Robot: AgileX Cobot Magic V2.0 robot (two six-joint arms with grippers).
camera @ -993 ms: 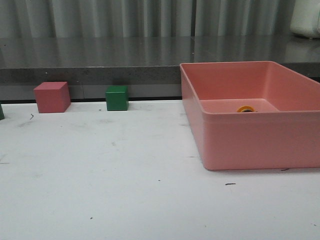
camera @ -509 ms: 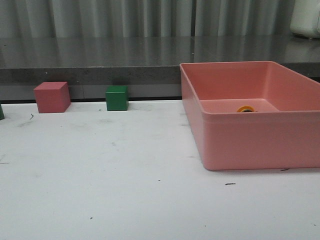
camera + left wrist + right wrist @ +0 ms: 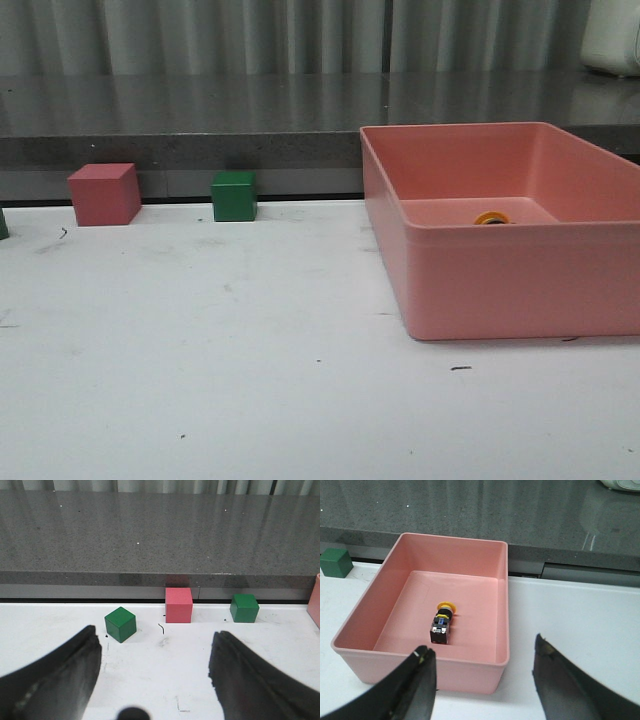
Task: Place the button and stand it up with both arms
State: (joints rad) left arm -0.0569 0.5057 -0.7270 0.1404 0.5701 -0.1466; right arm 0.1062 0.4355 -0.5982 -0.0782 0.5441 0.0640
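One pink plastic bin [image 3: 500, 270] fills the right of the front view, with one pink cube [image 3: 104, 194] and one green cube [image 3: 234, 196] at middle left. Only a yellow sliver of the small yellow-capped push-button [image 3: 491, 217] shows there; the right wrist view shows it lying on its side inside the bin. The left wrist view adds a second green cube [image 3: 120, 624]. The left gripper [image 3: 155, 680] and right gripper [image 3: 482, 692] are both spread wide, holding nothing. Nothing has moved since the earlier frames.

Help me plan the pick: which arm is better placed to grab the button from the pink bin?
Likely the right. Its open gripper looks at a slant into the pink bin, with the button lying on its side ahead of the fingers. The left gripper faces only the cubes.
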